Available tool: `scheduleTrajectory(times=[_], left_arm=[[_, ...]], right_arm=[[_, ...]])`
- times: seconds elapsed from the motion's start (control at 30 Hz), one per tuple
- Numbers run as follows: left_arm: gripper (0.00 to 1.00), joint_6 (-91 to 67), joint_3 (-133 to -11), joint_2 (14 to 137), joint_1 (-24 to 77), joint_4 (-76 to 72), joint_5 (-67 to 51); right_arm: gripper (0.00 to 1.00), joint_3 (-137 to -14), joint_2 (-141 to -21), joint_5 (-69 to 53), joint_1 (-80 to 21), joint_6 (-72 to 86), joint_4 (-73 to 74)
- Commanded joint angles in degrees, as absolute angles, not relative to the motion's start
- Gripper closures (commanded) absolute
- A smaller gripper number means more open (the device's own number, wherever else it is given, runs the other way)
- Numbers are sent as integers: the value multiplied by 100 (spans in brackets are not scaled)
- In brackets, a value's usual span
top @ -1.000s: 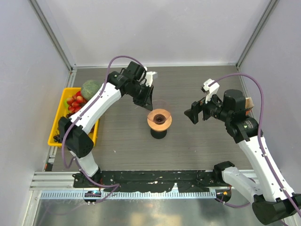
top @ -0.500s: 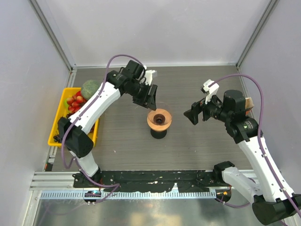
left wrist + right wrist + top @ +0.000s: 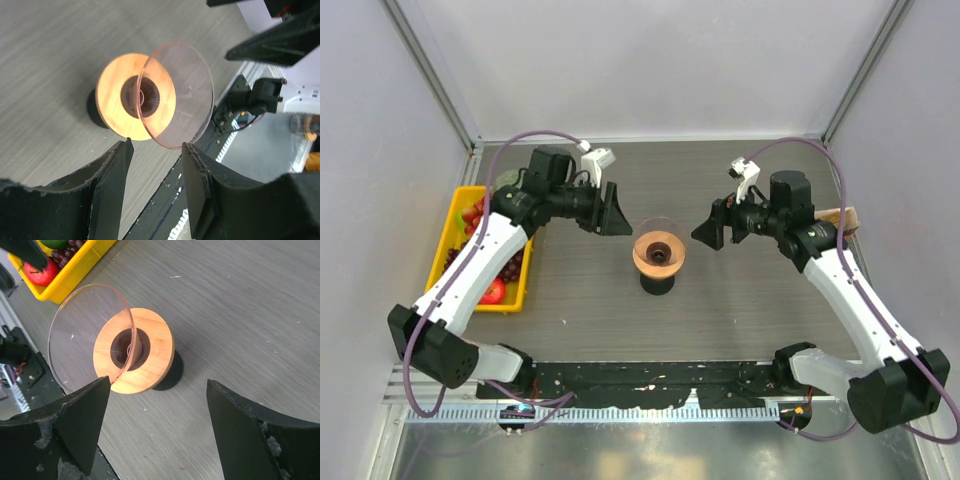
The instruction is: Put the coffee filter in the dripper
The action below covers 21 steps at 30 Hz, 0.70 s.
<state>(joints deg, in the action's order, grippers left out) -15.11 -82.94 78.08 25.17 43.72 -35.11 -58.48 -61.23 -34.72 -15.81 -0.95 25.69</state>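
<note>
Presently, left gripper [image 3: 618,212] at 10 o'clock and right gripper [image 3: 705,228] at 2 o'clock of the dripper [image 3: 659,255] gape empty; an inward brush could topple it.

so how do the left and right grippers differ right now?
The left gripper sits to the left of the dripper and farther from the arm bases. The right gripper sits to the dripper's right, closer to level with it. In the wrist views the right gripper's fingers stand wider apart than the left gripper's. Shared: both are open, empty, aimed at the dripper and clear of it.
</note>
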Motion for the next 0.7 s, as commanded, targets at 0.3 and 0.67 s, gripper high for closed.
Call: scheduleTrajectory(times=[0.3,0.67], left_arm=[[60,-2469,-6864,7575,2329,1907,-5748],[63,-2470,-6952,7805,2312,2091,-5301]], right_arm=[[36,-5827,-6301,-4359,-1600,904,1415],[45,-5862,-6653,-4518,-1600,1081,1468]])
